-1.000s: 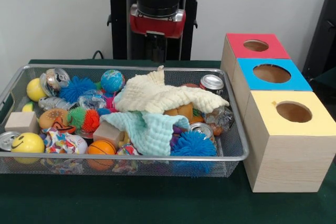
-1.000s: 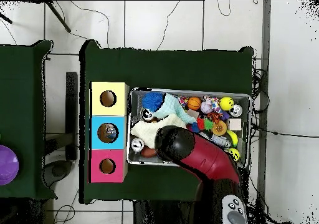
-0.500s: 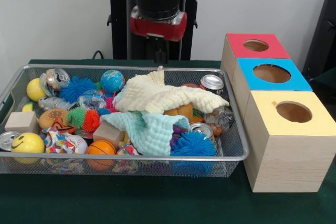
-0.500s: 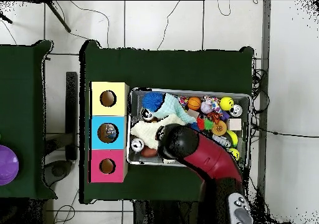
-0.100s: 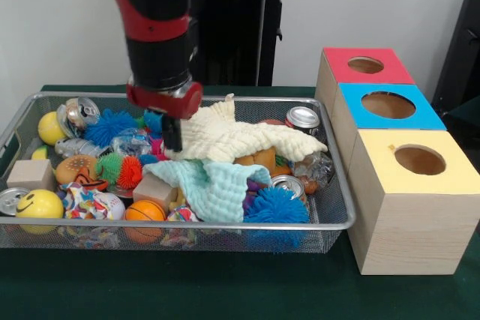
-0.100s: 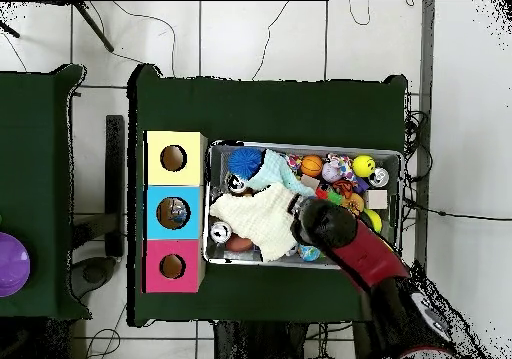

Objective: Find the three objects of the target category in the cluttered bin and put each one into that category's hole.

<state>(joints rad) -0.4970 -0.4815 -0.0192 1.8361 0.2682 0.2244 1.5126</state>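
On the dark green counter [image 5: 225, 290], the wire mesh bin [image 5: 330, 224] holds clutter; the hand [image 5: 172, 134], grip state unclear, hangs just left of the cream muslin cloth [image 5: 232, 136].

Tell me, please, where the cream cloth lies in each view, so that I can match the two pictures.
Front view: the cream cloth lies in the bin's far middle, just right of the hand.
Overhead view: the cream cloth fills the bin's lower left, by the boxes.
Shared landmark: the blue-topped box, the middle of the three.
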